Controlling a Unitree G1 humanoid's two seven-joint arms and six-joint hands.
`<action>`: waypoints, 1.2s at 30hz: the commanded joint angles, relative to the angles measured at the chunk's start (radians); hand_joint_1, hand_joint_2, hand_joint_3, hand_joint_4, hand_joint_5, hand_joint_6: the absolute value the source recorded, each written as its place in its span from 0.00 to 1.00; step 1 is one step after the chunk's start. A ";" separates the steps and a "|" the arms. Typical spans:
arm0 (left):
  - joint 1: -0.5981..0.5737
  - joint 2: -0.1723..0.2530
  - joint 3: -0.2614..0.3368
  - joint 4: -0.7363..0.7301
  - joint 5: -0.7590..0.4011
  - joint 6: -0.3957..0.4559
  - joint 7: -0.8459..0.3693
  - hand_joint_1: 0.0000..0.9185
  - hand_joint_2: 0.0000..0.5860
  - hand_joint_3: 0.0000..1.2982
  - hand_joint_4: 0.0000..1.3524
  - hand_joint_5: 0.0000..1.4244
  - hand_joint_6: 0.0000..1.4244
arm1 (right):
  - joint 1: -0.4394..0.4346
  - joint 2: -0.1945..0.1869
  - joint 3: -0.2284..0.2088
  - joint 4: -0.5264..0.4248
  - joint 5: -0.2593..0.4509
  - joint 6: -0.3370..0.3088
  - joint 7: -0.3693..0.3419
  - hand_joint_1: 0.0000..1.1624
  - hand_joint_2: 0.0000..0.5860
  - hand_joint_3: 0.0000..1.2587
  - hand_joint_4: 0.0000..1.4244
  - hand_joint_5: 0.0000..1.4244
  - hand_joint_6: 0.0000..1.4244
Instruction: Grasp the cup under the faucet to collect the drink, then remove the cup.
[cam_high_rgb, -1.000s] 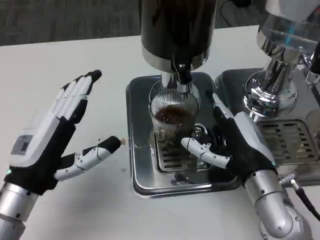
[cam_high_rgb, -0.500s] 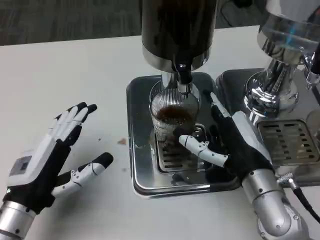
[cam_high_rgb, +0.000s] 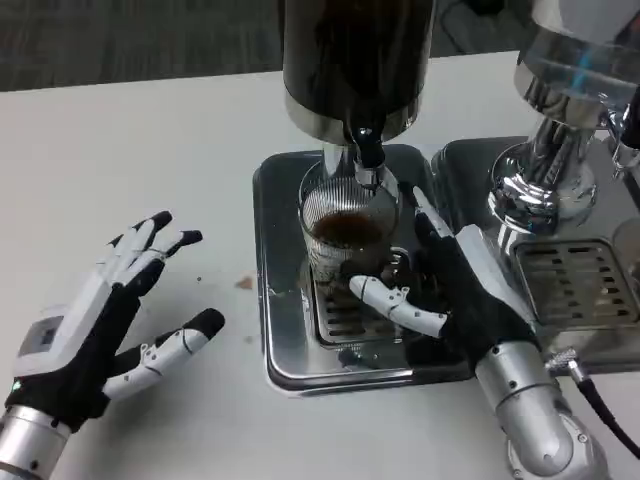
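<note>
Cup (cam_high_rgb: 345, 235) under faucet (cam_high_rgb: 366, 150), frame centre.
Right hand (cam_high_rgb: 450, 290) fingers spread beside it; left hand (cam_high_rgb: 105, 320) spread open, lower left.

A drinks station set up in an office-like room.

A white worktop (cam_high_rgb: 150, 130) carries two drink dispensers: a dark one (cam_high_rgb: 355, 60) above a steel drip tray (cam_high_rgb: 275, 300), and a chrome one (cam_high_rgb: 575, 90) over its own grated tray (cam_high_rgb: 580, 285). Grey carpet (cam_high_rgb: 130, 40) behind the worktop suggests an office or lab, not a home kitchen.
</note>
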 joint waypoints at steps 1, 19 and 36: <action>0.010 0.005 -0.007 -0.002 -0.021 0.011 0.001 0.00 0.28 0.15 0.00 0.01 0.00 | -0.014 0.003 0.009 0.006 -0.007 -0.015 -0.010 0.47 0.34 0.00 0.00 0.00 0.02; 0.021 0.009 -0.017 -0.014 -0.046 0.031 -0.007 0.00 0.30 0.21 0.00 0.03 0.00 | -0.038 0.024 0.007 0.055 0.003 -0.050 -0.054 0.48 0.33 0.00 0.00 0.00 0.05; 0.032 0.003 -0.016 -0.023 -0.055 0.035 -0.008 0.00 0.30 0.24 0.00 0.04 0.00 | -0.059 0.036 0.017 0.096 0.005 -0.091 -0.075 0.51 0.31 0.00 0.00 0.01 0.14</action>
